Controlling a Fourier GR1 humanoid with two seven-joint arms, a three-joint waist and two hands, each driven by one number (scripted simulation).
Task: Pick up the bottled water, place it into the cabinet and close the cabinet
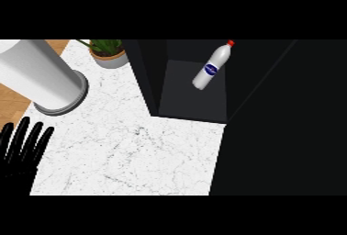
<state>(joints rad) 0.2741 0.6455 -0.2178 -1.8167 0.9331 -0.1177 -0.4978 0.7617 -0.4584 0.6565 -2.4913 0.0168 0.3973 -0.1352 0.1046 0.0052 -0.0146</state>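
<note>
The white marble worktop (136, 151) fills the middle and left of the head view. A dark cabinet (193, 98) stands open over the worktop's far right part, and a broad dark panel (284, 128) runs down the whole right side from it; whether that panel is the cabinet's door cannot be told. A tall white cylinder (37, 73) on a grey ring base (64, 108) stands at the worktop's far left corner, near the left edge, with wooden floor (13, 103) showing beyond that edge.

The left hand (20, 153) shows at the worktop's near left corner, over the left edge. It is released: the fingers are straight and slightly spread, pointing toward the far edge. It holds nothing and is well apart from every object. Whether it touches the worktop cannot be told.

A potted plant (108, 53) in a grey pot stands at the far edge, between the cylinder and the cabinet's left wall.

The bottled water (212, 66) is inside the cabinet, on its dark floor toward the back, slanted in the view with its red cap (230, 43) toward the far right and a blue label (210, 69) around its middle
</note>
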